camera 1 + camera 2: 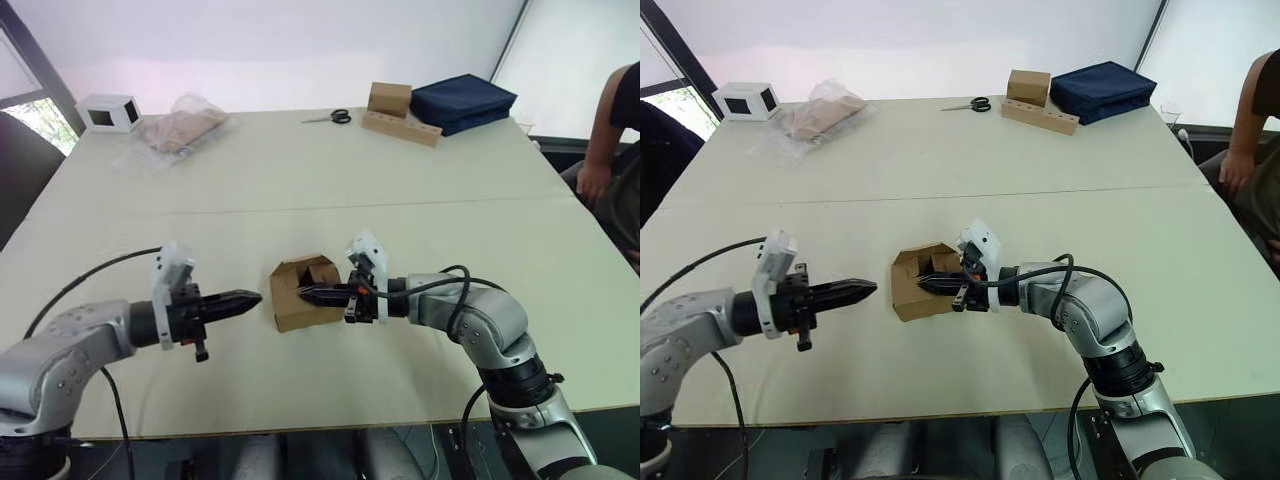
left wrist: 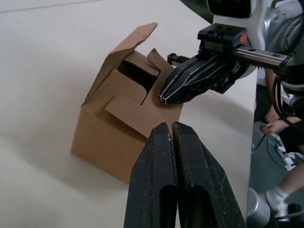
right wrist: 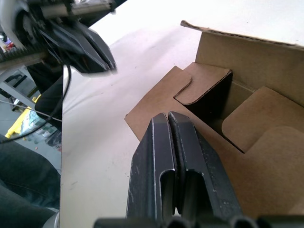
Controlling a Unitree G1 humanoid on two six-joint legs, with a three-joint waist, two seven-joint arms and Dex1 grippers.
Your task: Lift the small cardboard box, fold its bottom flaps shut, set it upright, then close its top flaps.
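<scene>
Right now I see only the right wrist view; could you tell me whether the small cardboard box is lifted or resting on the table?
Observer: It is resting on the table. The small cardboard box is not lifted.
Operator: Thank you. Is the left claw touching it?
Observer: No. The left claw is shut and points at the box's left side across a small gap.
Operator: Is anyone near my working area?
Observer: A person is at the table's right edge, with a hand well away from the right claw.
</scene>
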